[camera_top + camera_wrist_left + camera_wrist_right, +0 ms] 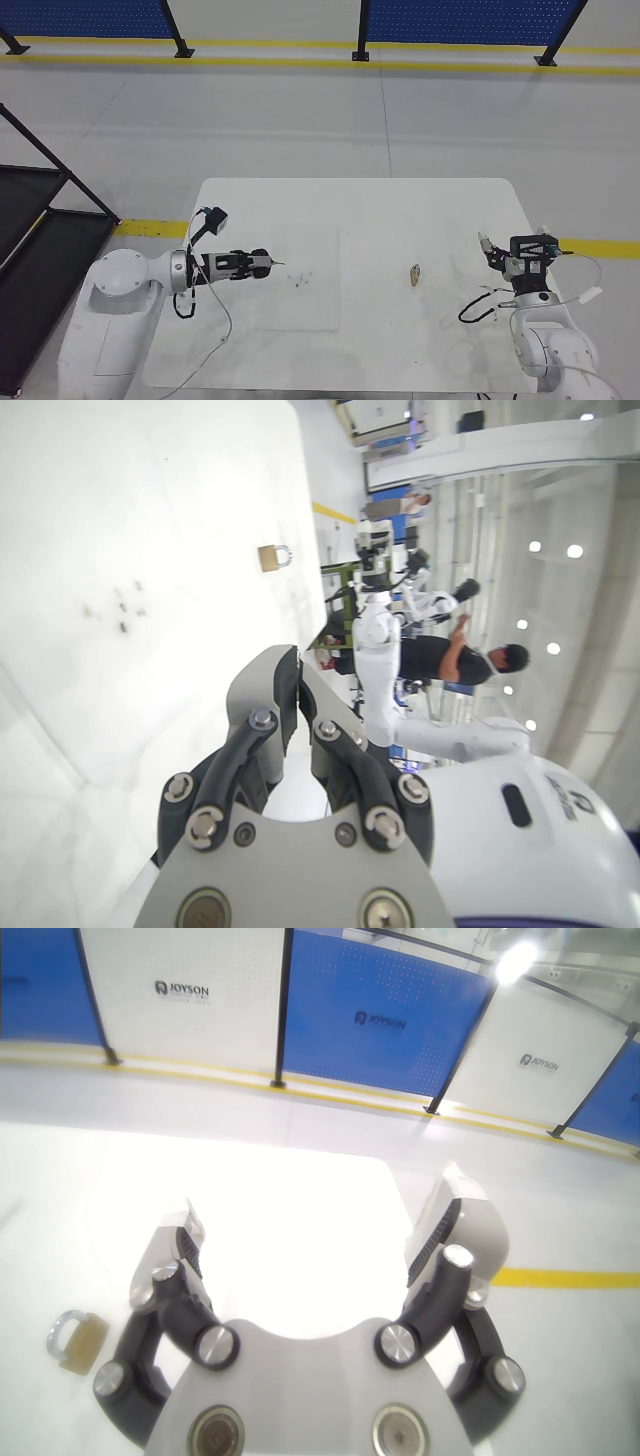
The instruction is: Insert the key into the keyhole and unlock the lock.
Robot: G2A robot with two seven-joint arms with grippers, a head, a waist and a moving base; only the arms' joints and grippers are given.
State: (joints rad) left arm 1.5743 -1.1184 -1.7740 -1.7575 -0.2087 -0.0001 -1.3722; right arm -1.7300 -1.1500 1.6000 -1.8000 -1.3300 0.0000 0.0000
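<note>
A small brass padlock (414,274) with a silver shackle stands upright on the white table (400,210), right of centre. It also shows in the left wrist view (272,557) and the right wrist view (80,1340). My left gripper (266,263) hovers over the table's left part, pointing toward the padlock, well short of it. Its fingers (287,670) are pressed together, and a thin metal tip, the key (279,263), pokes out beyond them. My right gripper (320,1223) stands open with nothing in it, at the table's right edge (510,245), beside the padlock.
Several small dark specks (301,281) mark the table between the left gripper and the padlock. A black cable (478,311) loops above the table from the right arm's wrist. A black rack (40,230) stands off the table's left side.
</note>
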